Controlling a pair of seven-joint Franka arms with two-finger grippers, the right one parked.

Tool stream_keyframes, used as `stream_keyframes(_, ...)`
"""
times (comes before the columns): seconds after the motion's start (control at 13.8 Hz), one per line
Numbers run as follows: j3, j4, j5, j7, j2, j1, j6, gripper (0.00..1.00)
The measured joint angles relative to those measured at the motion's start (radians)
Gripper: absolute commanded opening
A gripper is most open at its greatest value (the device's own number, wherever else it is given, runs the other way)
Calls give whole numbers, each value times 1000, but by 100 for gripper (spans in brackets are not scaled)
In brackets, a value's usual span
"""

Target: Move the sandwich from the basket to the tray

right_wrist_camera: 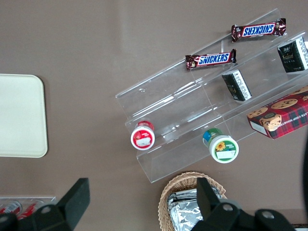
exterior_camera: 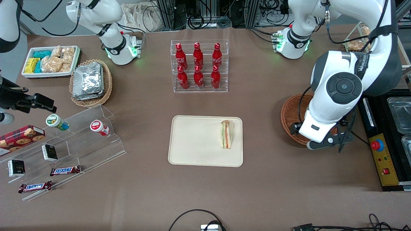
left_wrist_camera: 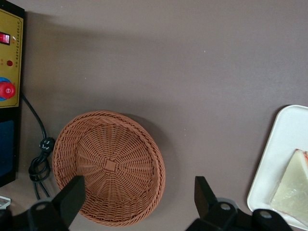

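Observation:
The sandwich [exterior_camera: 227,134] lies on the cream tray [exterior_camera: 196,141], at the tray's end toward the working arm; its bread face [left_wrist_camera: 293,192] also shows in the left wrist view on a tray corner [left_wrist_camera: 284,144]. The reddish-brown woven basket [exterior_camera: 290,115] sits on the table toward the working arm's end, partly covered by the arm. Its inside [left_wrist_camera: 108,166] is bare in the left wrist view. My left gripper [left_wrist_camera: 138,190] hangs above the basket's rim on the tray's side. It is open, one finger [left_wrist_camera: 74,192] over the basket, with nothing between the fingers.
A clear rack of red bottles [exterior_camera: 199,65] stands farther from the front camera than the tray. A black and yellow control box [exterior_camera: 380,157] with a red button lies beside the basket. Acrylic steps [exterior_camera: 64,144] with snacks, a tan foil-packet basket [exterior_camera: 91,81] and a white bin [exterior_camera: 51,61] lie toward the parked arm's end.

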Motion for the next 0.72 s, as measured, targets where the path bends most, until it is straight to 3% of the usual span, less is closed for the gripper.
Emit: stream_keyframes(0.72,-1,-3,-4,219,-90,114,-76,100)
